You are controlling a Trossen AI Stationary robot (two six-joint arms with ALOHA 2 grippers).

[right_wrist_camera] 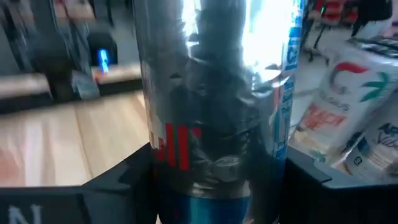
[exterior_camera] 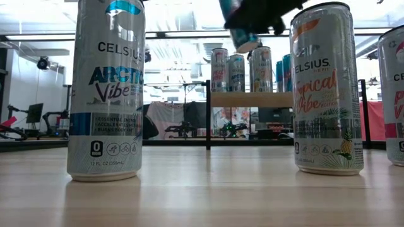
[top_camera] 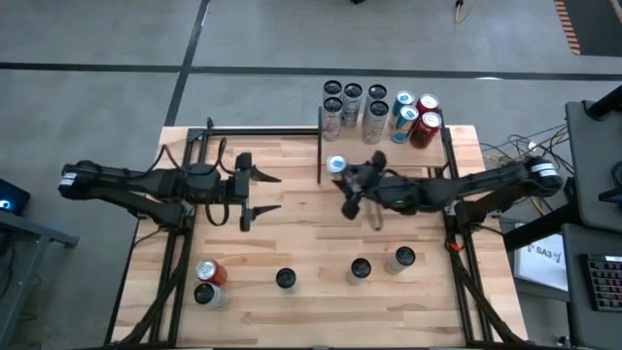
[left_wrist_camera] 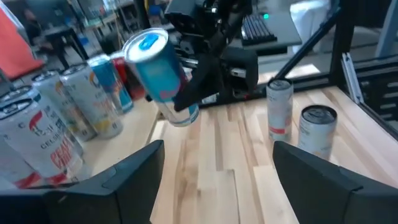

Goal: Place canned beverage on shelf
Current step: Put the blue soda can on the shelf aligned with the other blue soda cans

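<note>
High view, can (top_camera: 336, 165) clamped in right end effector (top_camera: 348, 182)

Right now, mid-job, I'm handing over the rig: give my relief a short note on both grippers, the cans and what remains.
Right gripper: shut on a blue-topped can, held off the table, tilted, beside the shelf.
Left gripper: open, empty, waiting over the table's left half.
Done: nine cans stand on the shelf.
Left: set the held can on the shelf, then move the five cans along the near edge.
</note>
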